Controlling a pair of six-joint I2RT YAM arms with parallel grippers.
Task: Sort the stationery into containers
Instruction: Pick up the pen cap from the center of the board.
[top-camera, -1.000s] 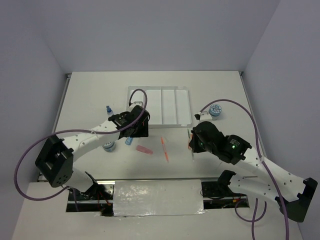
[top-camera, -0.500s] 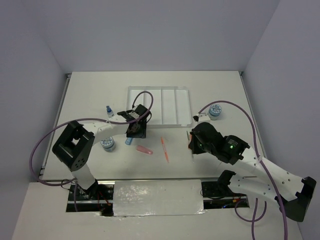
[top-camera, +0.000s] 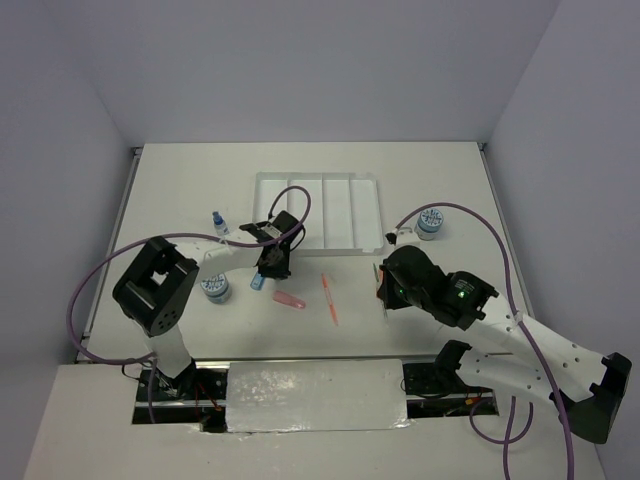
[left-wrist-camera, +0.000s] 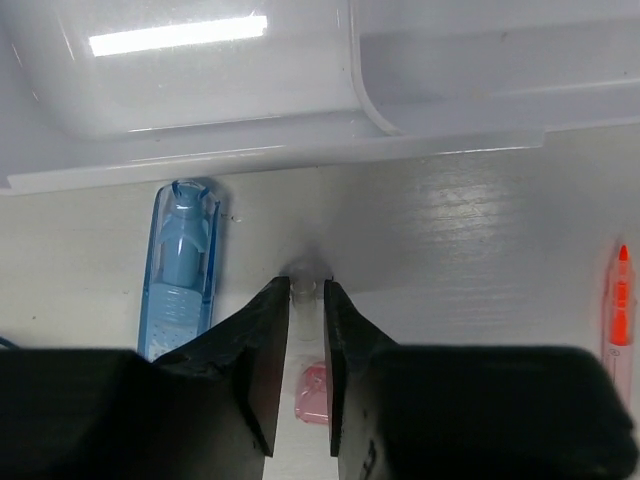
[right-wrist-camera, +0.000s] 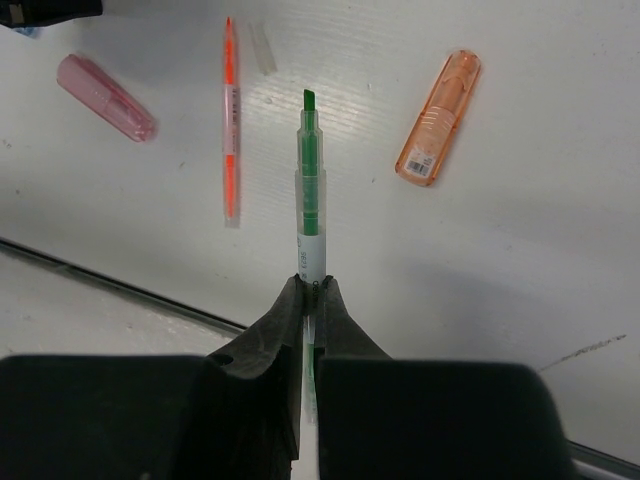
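My left gripper (left-wrist-camera: 305, 290) (top-camera: 271, 268) is down at the table just in front of the white tray (left-wrist-camera: 300, 150) (top-camera: 320, 251). Its jaws stand narrow, with a small clear cap (left-wrist-camera: 304, 292) pinched between the tips. The blue stick (left-wrist-camera: 180, 265) (top-camera: 258, 283) lies just left of it, and part of the pink stick (left-wrist-camera: 315, 392) (top-camera: 290, 300) shows under the jaws. The orange pen (top-camera: 330, 298) (right-wrist-camera: 230, 120) lies to the right. My right gripper (right-wrist-camera: 311, 286) (top-camera: 385, 298) is shut on the green pen (right-wrist-camera: 310, 190), beside the orange stick (right-wrist-camera: 438, 118).
One patterned disc (top-camera: 215, 288) sits left of the blue stick, another (top-camera: 430, 222) right of the tray. The blue-capped bottle (top-camera: 218, 221) stands left of the tray. A second clear cap (right-wrist-camera: 262, 45) lies by the orange pen's tip. Cables loop over both arms.
The left arm folded in and its gripper came down by the blue stick while its jaws narrowed round the clear cap. The right arm and green pen stayed put.
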